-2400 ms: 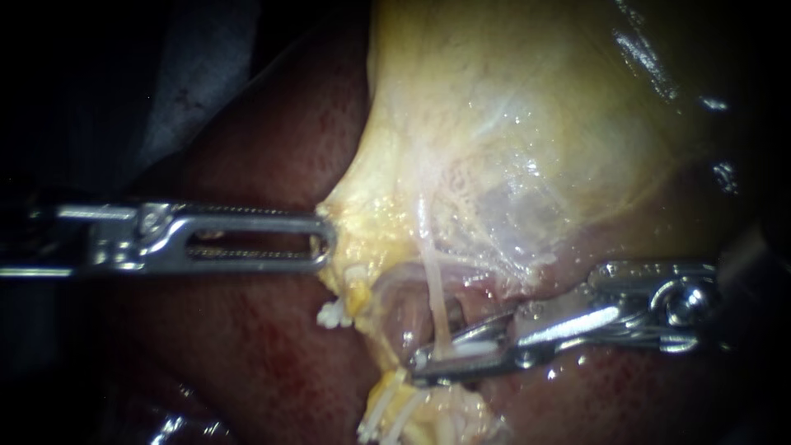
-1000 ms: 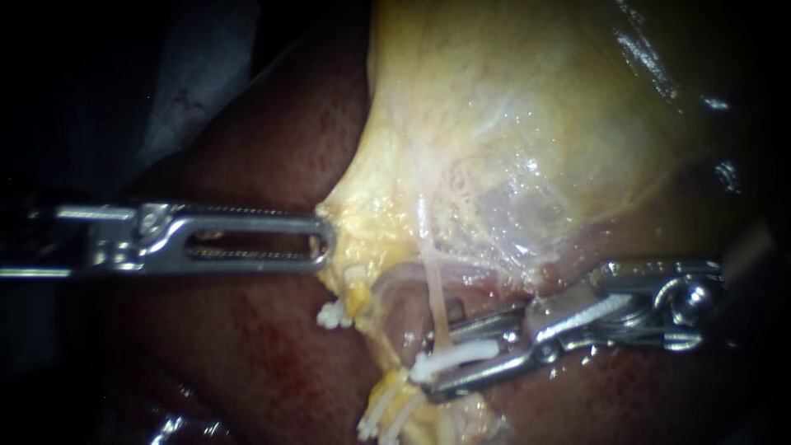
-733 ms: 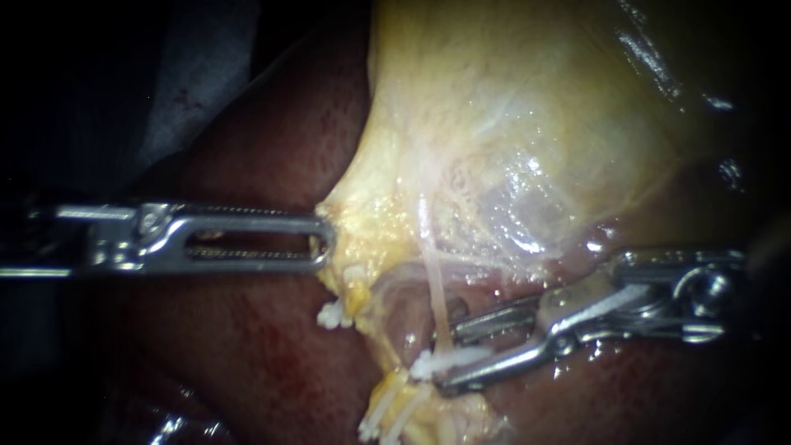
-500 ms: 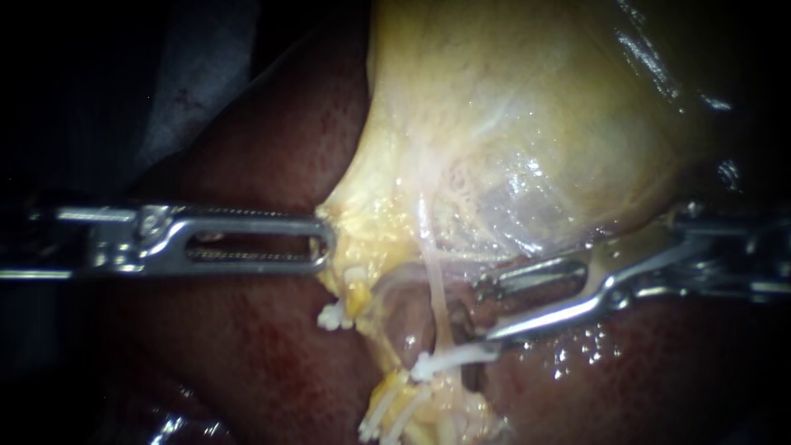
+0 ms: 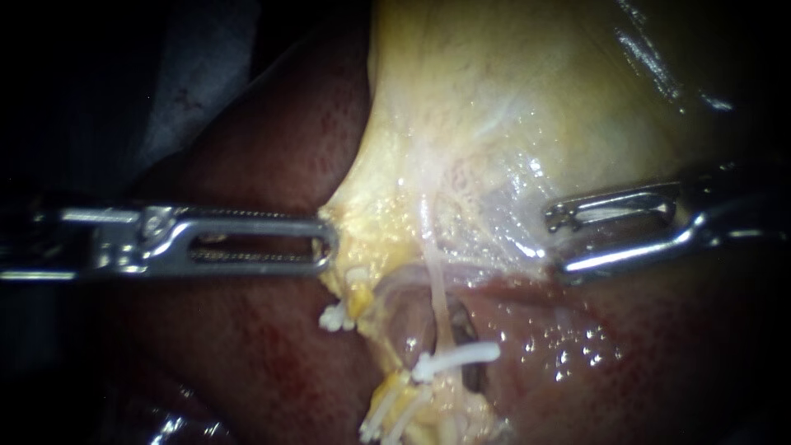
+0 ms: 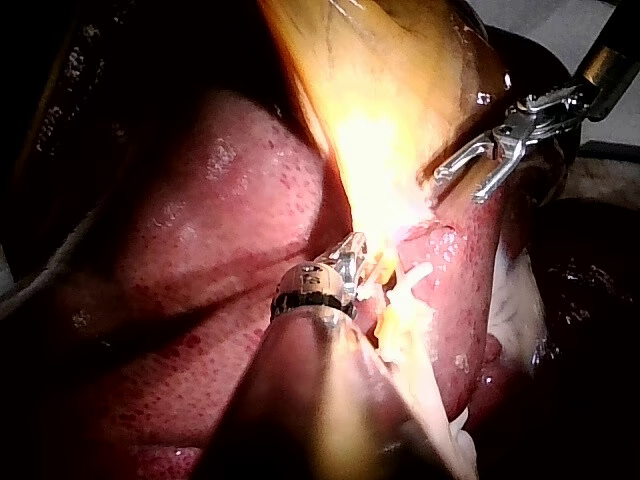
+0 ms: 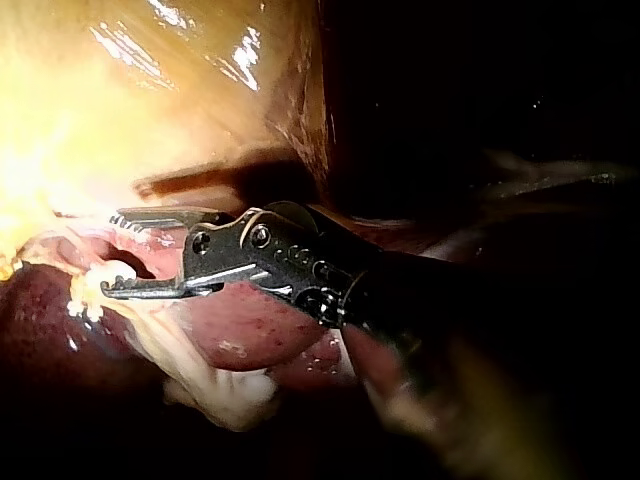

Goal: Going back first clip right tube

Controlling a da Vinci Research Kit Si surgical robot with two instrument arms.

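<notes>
- Left instrument: enters from 9 o'clock and clamps both jaws on the yellow edge of the gallbladder.
- Right instrument: enters from 3 o'clock and hangs with jaws parted, holding nothing, at the gallbladder's lower rim.
- Clip: sits white across the thin right tube near 6 o'clock, well apart from the parted jaws at its 2 o'clock.
- Other white clips: sit toward 9 o'clock of it, beside the liver.

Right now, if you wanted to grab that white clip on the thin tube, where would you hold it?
Probably its free right end: the clip lies crosswise on the tube, and that end pokes out bare over the liver. Come from the right, where my open right instrument sits.
</notes>
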